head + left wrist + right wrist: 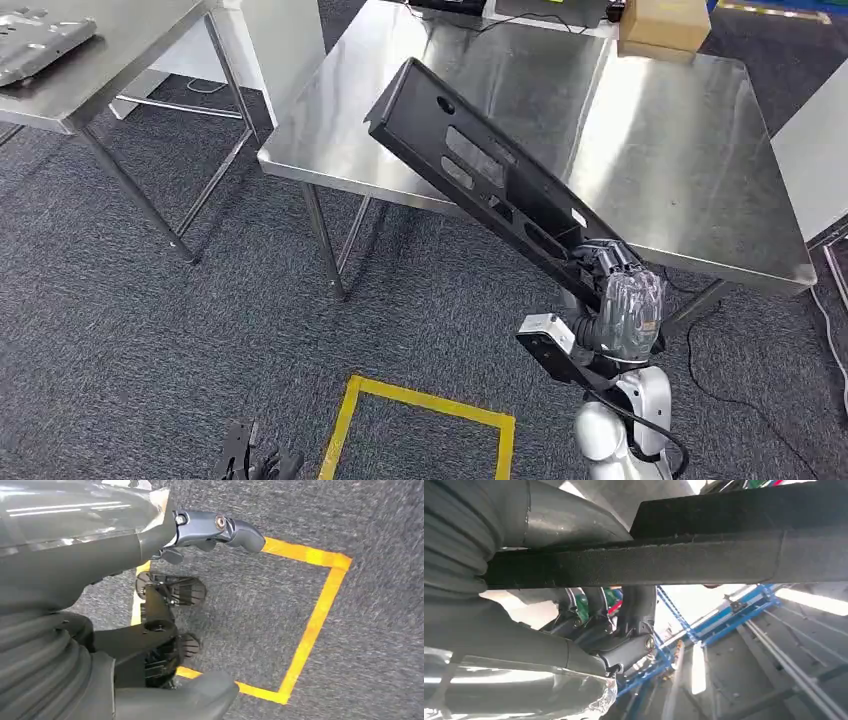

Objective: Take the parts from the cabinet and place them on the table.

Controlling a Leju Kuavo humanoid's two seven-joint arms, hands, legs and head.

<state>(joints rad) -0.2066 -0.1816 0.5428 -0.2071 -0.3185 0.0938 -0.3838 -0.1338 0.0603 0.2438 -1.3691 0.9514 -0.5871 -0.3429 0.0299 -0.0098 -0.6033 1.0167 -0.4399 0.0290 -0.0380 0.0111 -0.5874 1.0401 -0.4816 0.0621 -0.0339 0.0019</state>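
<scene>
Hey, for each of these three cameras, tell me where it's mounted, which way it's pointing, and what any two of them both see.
Head view: high on the body, looking forward and down at the steel table; right hand holds the black panel over it.
Left wrist view: behind the left hand, looking down at carpet and the yellow tape square.
Right wrist view: behind the right hand, looking upward along the black panel.
Shared: head and right wrist views show the panel; head and left wrist views show the tape square.

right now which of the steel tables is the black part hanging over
The big steel table straight ahead, with a cardboard box at its far edge. The long black part, gripped by the right hand, angles over its near edge. The table at far left holds a grey metal piece.
</scene>
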